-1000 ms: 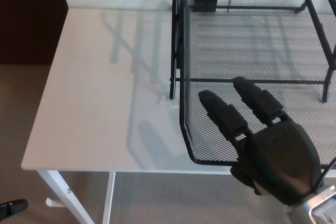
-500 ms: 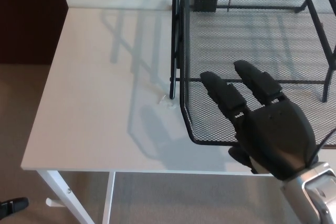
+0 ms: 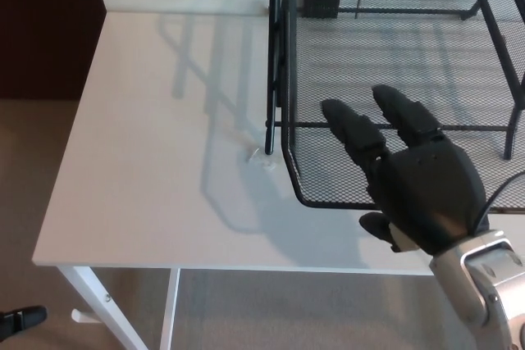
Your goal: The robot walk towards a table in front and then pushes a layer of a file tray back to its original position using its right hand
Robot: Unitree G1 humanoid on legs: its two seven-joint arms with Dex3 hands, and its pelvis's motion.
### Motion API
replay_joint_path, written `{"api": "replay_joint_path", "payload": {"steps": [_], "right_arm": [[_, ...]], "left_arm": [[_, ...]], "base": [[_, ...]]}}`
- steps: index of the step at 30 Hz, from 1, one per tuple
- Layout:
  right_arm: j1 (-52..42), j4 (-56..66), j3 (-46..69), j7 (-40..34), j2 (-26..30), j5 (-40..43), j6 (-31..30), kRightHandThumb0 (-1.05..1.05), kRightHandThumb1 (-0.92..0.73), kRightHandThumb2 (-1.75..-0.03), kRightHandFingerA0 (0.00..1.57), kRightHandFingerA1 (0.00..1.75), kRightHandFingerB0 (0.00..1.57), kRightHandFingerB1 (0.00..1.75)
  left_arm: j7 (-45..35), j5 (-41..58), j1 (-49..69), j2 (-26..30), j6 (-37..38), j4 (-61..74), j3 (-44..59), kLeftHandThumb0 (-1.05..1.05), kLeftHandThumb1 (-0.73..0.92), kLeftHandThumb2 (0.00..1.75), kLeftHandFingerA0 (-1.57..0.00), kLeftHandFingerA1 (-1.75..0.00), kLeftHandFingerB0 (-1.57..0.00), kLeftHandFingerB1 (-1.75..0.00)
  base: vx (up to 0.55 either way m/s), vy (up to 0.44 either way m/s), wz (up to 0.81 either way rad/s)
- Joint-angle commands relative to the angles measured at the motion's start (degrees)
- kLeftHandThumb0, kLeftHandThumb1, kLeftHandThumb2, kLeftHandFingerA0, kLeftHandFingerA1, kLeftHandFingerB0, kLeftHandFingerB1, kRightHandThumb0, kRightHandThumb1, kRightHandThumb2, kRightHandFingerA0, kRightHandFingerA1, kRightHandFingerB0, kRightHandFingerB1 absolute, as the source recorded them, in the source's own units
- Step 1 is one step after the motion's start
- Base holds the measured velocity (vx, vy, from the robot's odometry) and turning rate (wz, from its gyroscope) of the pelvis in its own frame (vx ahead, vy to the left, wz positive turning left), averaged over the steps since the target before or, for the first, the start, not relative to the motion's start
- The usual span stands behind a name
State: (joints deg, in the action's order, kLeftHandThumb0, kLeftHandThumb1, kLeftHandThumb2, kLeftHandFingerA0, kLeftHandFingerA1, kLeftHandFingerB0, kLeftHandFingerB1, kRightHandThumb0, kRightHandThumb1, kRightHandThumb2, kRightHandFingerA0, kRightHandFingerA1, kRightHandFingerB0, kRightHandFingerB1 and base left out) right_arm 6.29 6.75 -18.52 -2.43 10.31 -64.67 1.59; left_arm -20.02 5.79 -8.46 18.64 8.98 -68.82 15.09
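Black mesh file tray (image 3: 328, 196), black right hand (image 3: 426, 194) with silver wrist, white table (image 3: 148, 170), beige floor (image 3: 25, 178)

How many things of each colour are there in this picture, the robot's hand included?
Black: 4 (robot's right hand, mesh file tray, small block behind the mesh, robot's left hand)
White: 1 (table)
Total: 5

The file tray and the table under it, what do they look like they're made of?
File tray: black wire mesh on a thicker rod frame, likely coated metal; the table shows through the fine grid and the finish is matte. Table: smooth white top, probably laminate or painted board, with a faint sheen that catches the tray's shadow; the white legs look like painted metal.
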Motion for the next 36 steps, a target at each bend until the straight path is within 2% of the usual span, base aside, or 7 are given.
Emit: {"api": "replay_joint_path", "payload": {"steps": [1,4,5,18,22,23,36], "right_arm": [[1.84,-1.31,0.20,0.54,0.22,1.74,-2.63,-0.25,-0.45,-0.55,0.00,0.10,0.04,0.23],[3.37,-1.85,0.11,0.90,0.22,1.60,-3.79,-0.26,-0.46,-0.55,0.00,0.10,0.03,0.23],[3.69,-2.00,0.00,0.96,0.21,1.45,-4.13,-0.30,-0.28,-0.67,0.00,0.18,0.00,0.24],[9.36,-6.46,-1.31,0.43,0.52,1.07,-7.76,-0.36,-0.30,-0.66,0.00,0.12,0.00,0.15],[11.12,-8.87,-1.34,0.09,0.85,1.81,-7.86,-0.31,-0.46,-0.59,0.00,0.07,0.00,0.12],[11.33,-9.53,-1.41,-0.14,0.89,1.92,-8.01,-0.39,-0.30,-0.66,0.00,0.11,0.00,0.13],[11.09,-10.03,-2.62,-0.15,1.36,2.32,-9.52,-0.43,-0.31,-0.65,0.00,0.06,0.00,0.08]], "left_arm": [[0.35,0.24,0.02,0.83,-1.36,-0.05,-0.02,0.13,0.19,0.92,-0.70,-0.83,-0.38,-0.67],[-0.29,-0.18,-0.03,1.05,-0.64,0.25,-0.56,0.13,0.21,0.94,-0.66,-0.81,-0.38,-0.67],[-0.04,-0.20,-0.13,1.06,-0.87,0.29,-0.61,0.12,0.21,0.94,-0.67,-0.81,-0.39,-0.67],[0.22,-0.01,-0.34,1.07,-1.08,0.61,-1.03,0.11,0.19,0.92,-0.72,-0.84,-0.40,-0.68],[1.09,-0.63,-0.48,1.07,-1.02,0.74,-1.53,0.11,0.20,0.91,-0.72,-0.83,-0.40,-0.67],[1.02,-0.51,-0.37,1.04,-0.85,0.81,-1.50,0.11,0.20,0.92,-0.69,-0.82,-0.40,-0.67],[0.77,-0.05,-0.86,0.87,-1.14,0.64,-1.41,0.13,0.18,0.91,-0.72,-0.83,-0.38,-0.67]], "base": [[0.00,0.000,0.00],[0.00,0.000,0.00],[0.00,0.000,0.00],[0.00,0.000,0.00],[0.00,0.000,0.00],[0.00,0.000,0.00],[0.00,0.000,0.00]]}}
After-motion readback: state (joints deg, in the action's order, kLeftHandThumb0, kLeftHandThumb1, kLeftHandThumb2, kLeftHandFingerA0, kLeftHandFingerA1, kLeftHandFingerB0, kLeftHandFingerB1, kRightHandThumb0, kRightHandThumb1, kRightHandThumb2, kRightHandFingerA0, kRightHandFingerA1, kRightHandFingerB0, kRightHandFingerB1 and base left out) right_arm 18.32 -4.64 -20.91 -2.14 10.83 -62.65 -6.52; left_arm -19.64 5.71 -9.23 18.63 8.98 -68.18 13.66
